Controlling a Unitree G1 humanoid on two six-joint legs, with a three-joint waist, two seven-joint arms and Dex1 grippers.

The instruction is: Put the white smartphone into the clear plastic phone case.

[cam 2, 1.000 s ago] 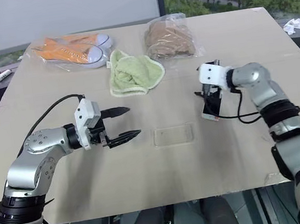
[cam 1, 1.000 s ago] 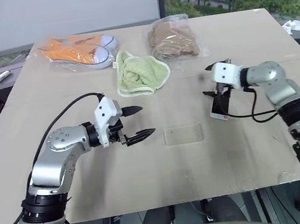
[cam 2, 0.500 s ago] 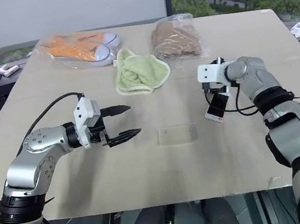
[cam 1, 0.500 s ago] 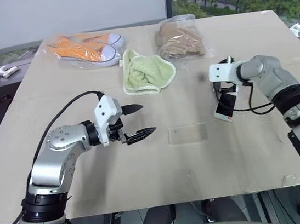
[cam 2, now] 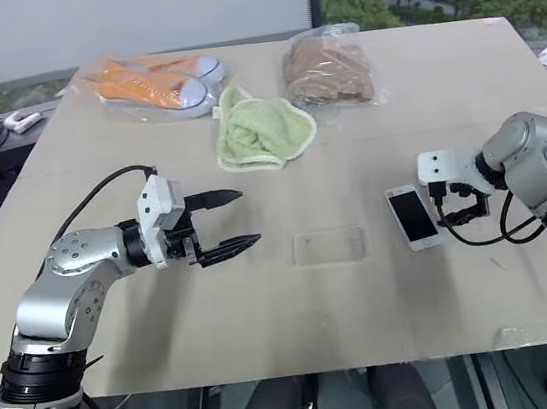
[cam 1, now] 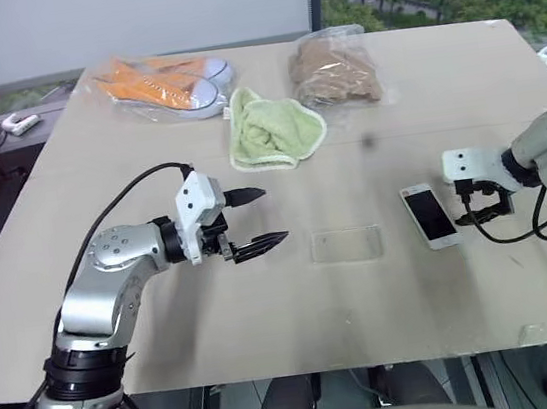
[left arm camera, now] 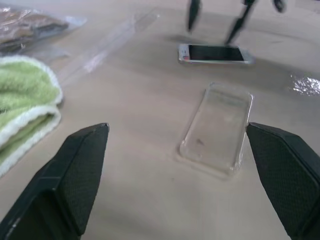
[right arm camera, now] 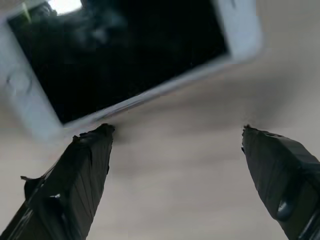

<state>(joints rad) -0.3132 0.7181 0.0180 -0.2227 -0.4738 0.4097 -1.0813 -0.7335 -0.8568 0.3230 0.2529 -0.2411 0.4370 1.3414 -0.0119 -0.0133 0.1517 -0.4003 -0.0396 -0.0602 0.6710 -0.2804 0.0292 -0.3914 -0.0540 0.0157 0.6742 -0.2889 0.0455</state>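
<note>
A: What step is this?

B: Before pickup. The phone (cam 1: 428,214) lies flat toward the desk's (cam 1: 298,312) right edge, screen up; one clear case (cam 1: 347,245) sits mid-desk. Right claw (cam 1: 483,205) just beside the phone, spread, empty.

A: And the left claw (cam 1: 260,216)?

B: Spread, facing the case. Next, I'd judge: grasp the phone, carry it over.

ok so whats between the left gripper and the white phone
The clear plastic phone case lies between the left gripper and the white smartphone, seen in both eye views.
</note>
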